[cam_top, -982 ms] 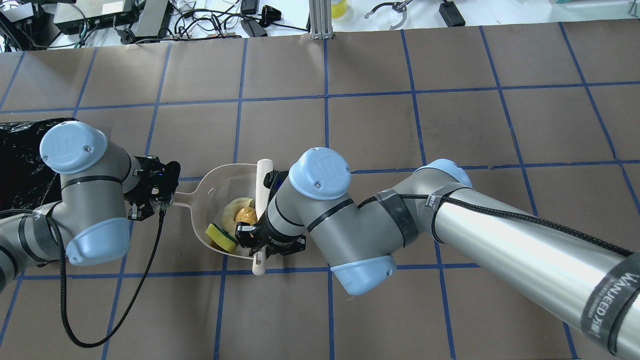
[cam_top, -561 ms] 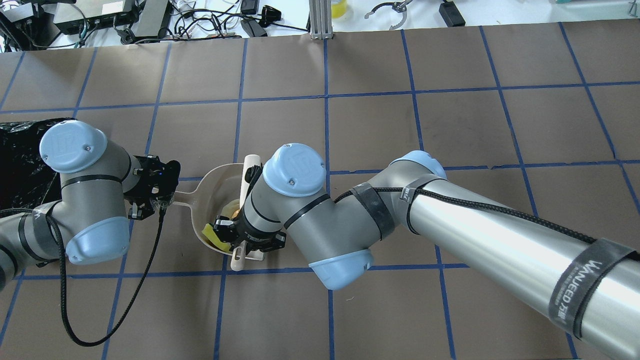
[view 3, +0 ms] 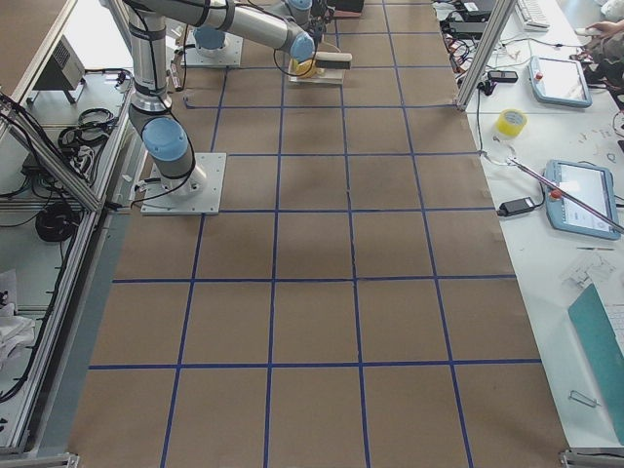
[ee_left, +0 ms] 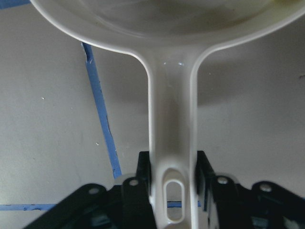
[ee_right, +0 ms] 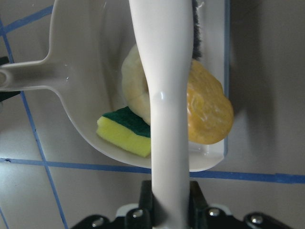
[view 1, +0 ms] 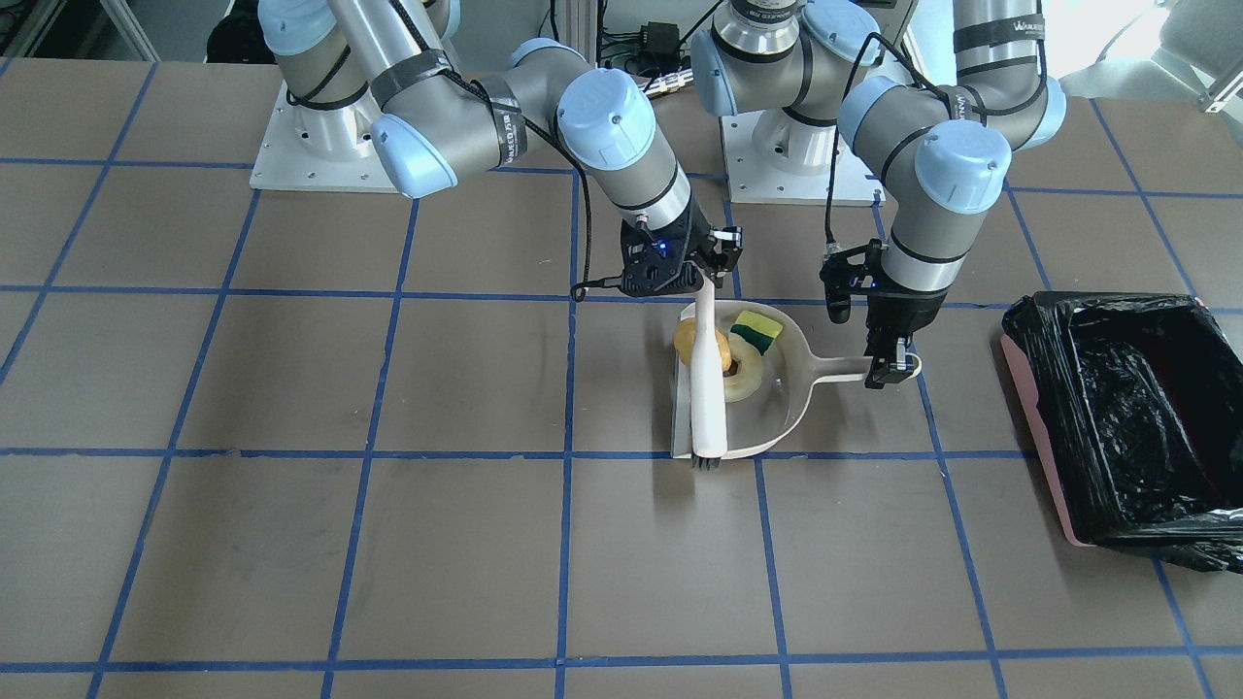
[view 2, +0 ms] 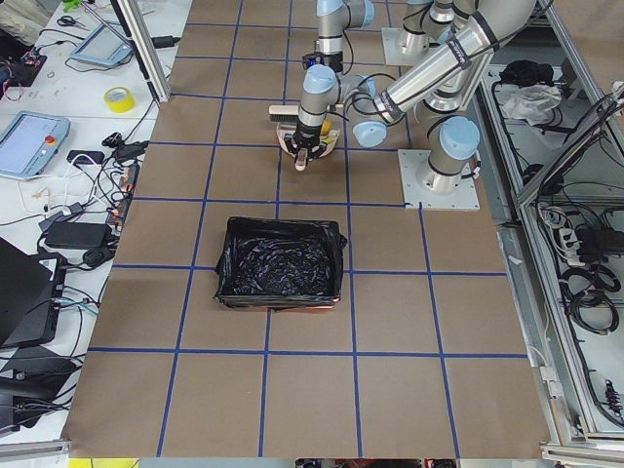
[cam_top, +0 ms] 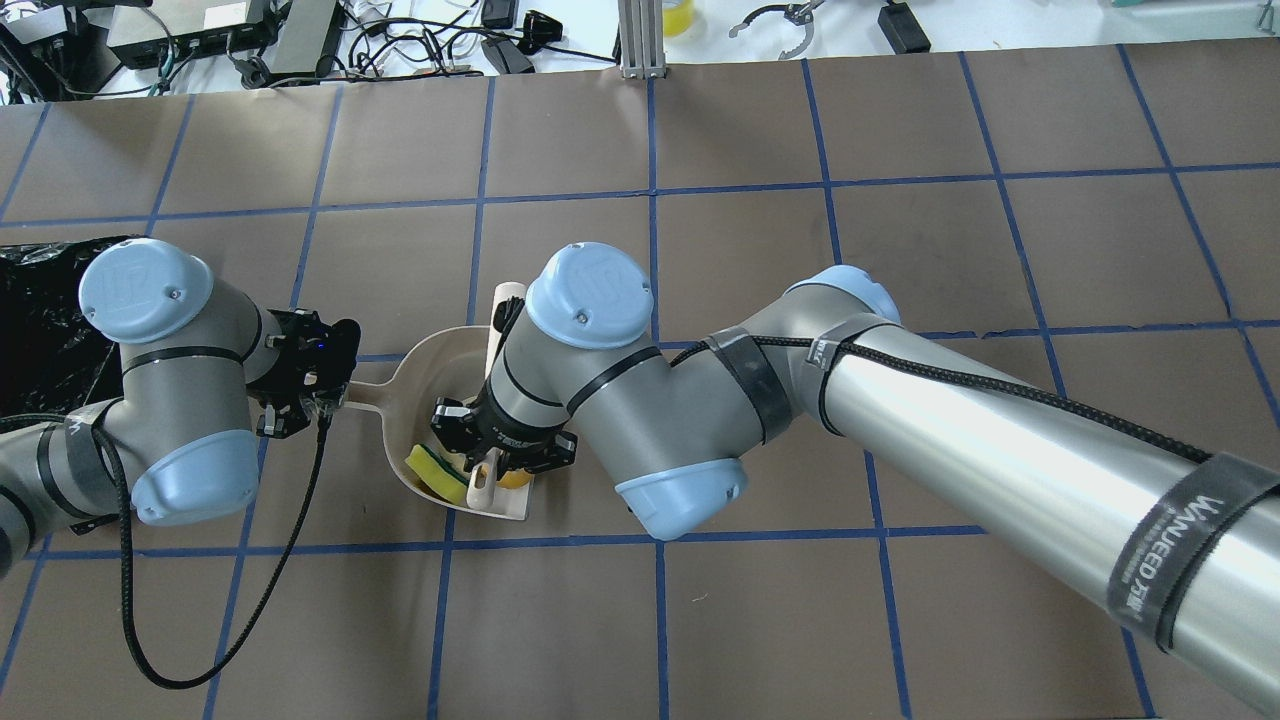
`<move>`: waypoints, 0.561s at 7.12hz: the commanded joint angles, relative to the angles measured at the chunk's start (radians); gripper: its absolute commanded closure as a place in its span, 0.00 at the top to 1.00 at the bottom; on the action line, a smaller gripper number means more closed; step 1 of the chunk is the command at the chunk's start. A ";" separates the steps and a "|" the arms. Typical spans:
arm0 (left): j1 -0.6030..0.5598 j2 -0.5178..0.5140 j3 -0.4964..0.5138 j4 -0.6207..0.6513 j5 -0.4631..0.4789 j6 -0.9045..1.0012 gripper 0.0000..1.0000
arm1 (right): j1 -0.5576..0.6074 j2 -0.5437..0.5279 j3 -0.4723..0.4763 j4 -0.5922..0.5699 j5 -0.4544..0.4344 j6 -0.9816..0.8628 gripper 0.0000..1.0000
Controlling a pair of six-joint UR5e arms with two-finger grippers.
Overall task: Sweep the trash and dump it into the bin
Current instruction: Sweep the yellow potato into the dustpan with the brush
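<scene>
Right wrist-mounted view puts my right gripper [ee_right: 169,202] at the bottom of the frame, its jaws clamped on the handle of the beige brush [ee_right: 164,95]. The brush runs straight away from me across the open mouth of the dustpan [ee_right: 81,71]. Its dark bristles [ee_right: 198,28] sit at the far end, by the pan's flat lip. All the trash lies inside the pan, partly under the brush. The tan-brown lump [ee_right: 209,109] is right at the lip and the pale crescent piece [ee_right: 133,90] is beside it toward the pan's middle. The yellow-and-green sponge [ee_right: 126,136] rests against the curved wall on the side nearest me. My left gripper [ee_left: 172,176] is closed on the end of the dustpan's handle, one finger pressing each side by the hanging slot, and the pan sits flat on the table [view 1: 291,544]. Farther along the table on the handle side stands the bin [view 1: 1068,427], pink with a crinkled black bag, well apart from the pan. It is toward the table's end on my left.
</scene>
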 commanded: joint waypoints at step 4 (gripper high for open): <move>0.039 -0.008 0.036 -0.029 -0.133 -0.007 0.00 | -0.046 -0.036 0.026 0.142 -0.090 -0.156 0.00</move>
